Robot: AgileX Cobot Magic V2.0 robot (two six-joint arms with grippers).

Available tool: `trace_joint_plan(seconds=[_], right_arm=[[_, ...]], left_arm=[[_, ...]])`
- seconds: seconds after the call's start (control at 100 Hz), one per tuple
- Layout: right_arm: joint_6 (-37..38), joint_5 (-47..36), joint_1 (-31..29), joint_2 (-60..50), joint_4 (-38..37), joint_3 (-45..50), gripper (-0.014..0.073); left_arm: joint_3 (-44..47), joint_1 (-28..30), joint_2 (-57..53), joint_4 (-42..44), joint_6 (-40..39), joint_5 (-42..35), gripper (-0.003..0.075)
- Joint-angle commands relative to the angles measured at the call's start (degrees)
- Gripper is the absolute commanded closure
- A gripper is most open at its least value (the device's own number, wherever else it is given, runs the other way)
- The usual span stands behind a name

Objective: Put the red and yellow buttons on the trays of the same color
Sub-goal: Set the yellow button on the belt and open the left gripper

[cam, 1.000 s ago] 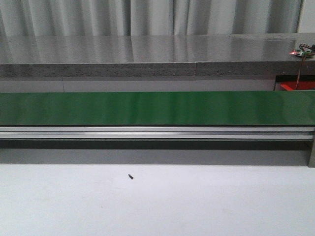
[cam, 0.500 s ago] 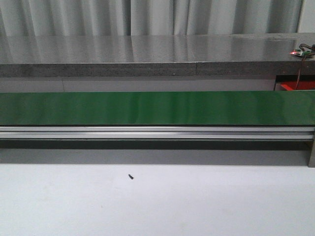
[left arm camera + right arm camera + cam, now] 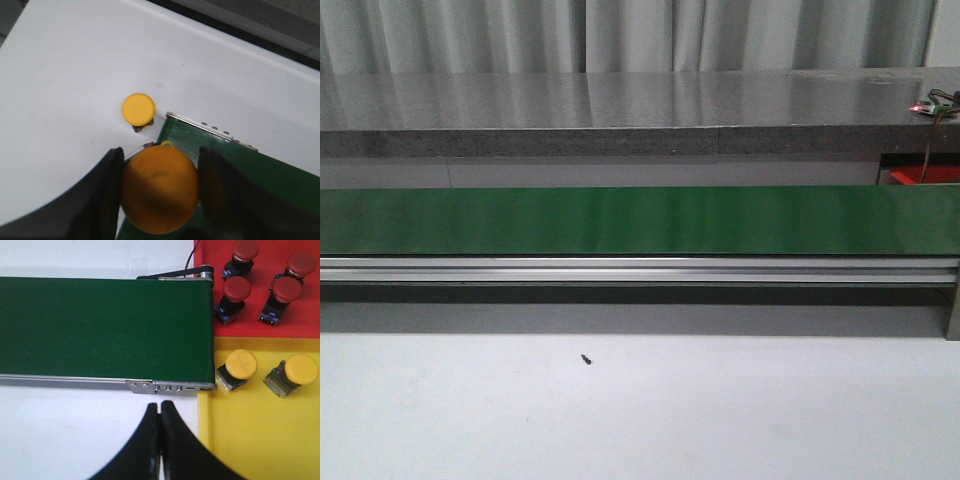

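On my left side, my left fingers [image 3: 160, 192] are clamped on a yellow button [image 3: 160, 189], one finger against each side of its cap, and I hold it above the near end of the green belt [image 3: 240, 175]. Just beyond it a second yellow button [image 3: 139, 109] lies on the white worktop [image 3: 65, 85], close beside the belt's metal end but not on it. Both of these are, as I judge it, waiting to go down the line.

In the front view the middle stretch of belt is bare; no button rides on it, and neither of my arms shows there.

On my right side, my right fingers [image 3: 160, 412] are pressed together with nothing between them, hanging over the worktop just short of the belt's far end. Past that end sits the red tray [image 3: 310, 325] with four red buttons [image 3: 236, 290] in it, and next to it the yellow tray [image 3: 250, 440] with two yellow buttons [image 3: 241, 364].

So six buttons look already sorted by colour. What I can see left is the one I grip and the loose one beside the belt; whether more remain out of view, I cannot tell.
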Motion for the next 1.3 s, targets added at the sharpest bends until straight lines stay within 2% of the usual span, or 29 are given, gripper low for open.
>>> trace_joint_plan(seconds=[0.0, 0.23, 0.46, 1.01, 1.08, 1.23, 1.29], right_arm=[[-0.62, -2.8, -0.05, -0.93, 0.86, -1.39, 0.07], [-0.62, -2.8, -0.05, -0.93, 0.86, -1.39, 0.07], [-0.62, -2.8, -0.05, -0.93, 0.86, -1.39, 0.07], [-0.62, -2.8, -0.05, -0.93, 0.86, -1.39, 0.07], [-0.62, -2.8, -0.05, -0.93, 0.86, -1.39, 0.07], [-0.62, -2.8, -0.05, -0.93, 0.86, -1.39, 0.07], [-0.62, -2.8, -0.05, -0.93, 0.86, -1.39, 0.07]], left_arm=[[-1.58, -1.8, -4.3, 0.06, 0.7, -0.79, 0.0545], [3.5, -6.45, -6.72, 0.06, 2.39, -0.33, 0.0545], [10.22, -10.27, -8.3, 0.06, 2.39, -4.82, 0.0545], [21.98, -10.71, -8.3, -0.98, 3.9, -15.87, 0.0536], [22.07, -10.71, -8.3, -1.28, 4.23, -15.87, 0.0484], [22.07, -10.71, -8.3, -2.06, 5.27, -14.97, 0.0227], [22.07, -10.71, -8.3, -2.06, 5.27, -14.77, 0.0156]])
